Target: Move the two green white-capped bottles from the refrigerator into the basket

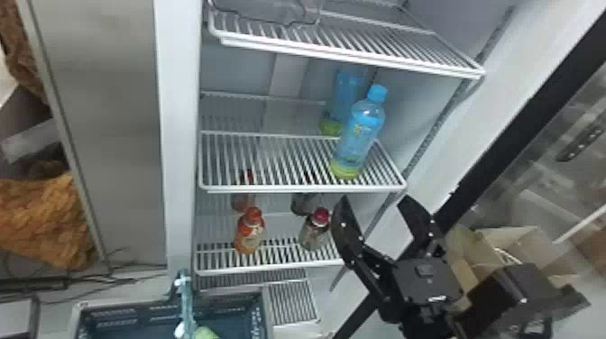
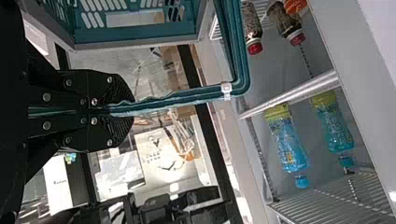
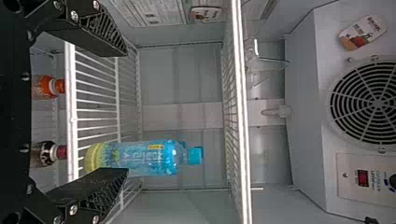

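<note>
The bottom edge of the head view cuts off the basket (image 1: 135, 311) and a pale green thing (image 1: 206, 334) in it; whether that is one of the green bottles cannot be told. In the refrigerator (image 1: 180, 90), a blue bottle (image 1: 358, 139) stands on the middle shelf (image 1: 302, 188), partly hiding another blue bottle (image 1: 345, 90) behind it. On the shelf below are an orange bottle (image 1: 250, 231) and a red-capped bottle (image 1: 315, 231), with dim shapes behind them, hard to make out through the wires.

The left hand (image 2: 112, 112) is closed on the basket's teal handle (image 1: 186, 297). The right hand (image 1: 375, 203) is empty, its two fingers wide apart — it is in front of the refrigerator, low beside the middle shelf. The front blue bottle bears a printed label (image 3: 135, 157); a small red display (image 3: 364, 176) glows near the fan (image 3: 376, 103).
</note>
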You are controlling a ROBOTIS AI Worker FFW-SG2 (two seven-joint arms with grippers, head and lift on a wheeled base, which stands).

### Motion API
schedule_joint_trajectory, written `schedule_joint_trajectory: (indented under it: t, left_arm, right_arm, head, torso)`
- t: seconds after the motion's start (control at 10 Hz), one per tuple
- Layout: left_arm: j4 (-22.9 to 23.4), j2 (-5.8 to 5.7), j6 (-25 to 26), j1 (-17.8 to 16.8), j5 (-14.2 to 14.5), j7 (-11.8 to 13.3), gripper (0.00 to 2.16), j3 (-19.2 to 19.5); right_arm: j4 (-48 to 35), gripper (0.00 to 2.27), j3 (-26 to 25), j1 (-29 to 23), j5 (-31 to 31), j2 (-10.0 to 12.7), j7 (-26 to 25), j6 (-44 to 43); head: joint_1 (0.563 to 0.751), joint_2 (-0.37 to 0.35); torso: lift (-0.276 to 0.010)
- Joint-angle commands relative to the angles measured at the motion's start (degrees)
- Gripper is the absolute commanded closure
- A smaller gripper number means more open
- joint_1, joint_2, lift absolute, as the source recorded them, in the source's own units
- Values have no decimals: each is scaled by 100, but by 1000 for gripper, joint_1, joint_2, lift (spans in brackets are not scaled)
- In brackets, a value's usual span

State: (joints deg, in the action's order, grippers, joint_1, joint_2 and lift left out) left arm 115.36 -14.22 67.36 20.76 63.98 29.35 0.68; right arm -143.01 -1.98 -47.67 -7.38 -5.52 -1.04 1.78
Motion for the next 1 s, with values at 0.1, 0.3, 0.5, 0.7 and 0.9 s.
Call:
schedule_joint_trajectory:
  t: [0.1,0.3,0.5,0.7,0.9]
  left_arm:
    - [2,7,-15,19,11,0,1200,1]
    - [2,7,-15,19,11,0,1200,1]
    - [2,16,-29,33,11,0,1200,12]
    - [30,16,-29,33,11,0,1200,12]
    - [30,7,-29,33,11,0,1200,12]
  right_arm:
    - [344,165,-76,-56,-16,43,78,-277]
    - [372,165,-76,-42,-16,51,78,-291]
    - [372,165,-76,-42,-16,51,78,-305]
    - [372,165,-76,-42,-28,51,78,-319]
    - [372,165,-76,-42,-28,51,78,-347]
  head:
    - [695,-350]
    - [695,-350]
    - [695,-350]
    - [695,-350]
    - [695,-350]
  torso:
    - [-4]
    - [-4]
    - [-4]
    - [-4]
    - [-4]
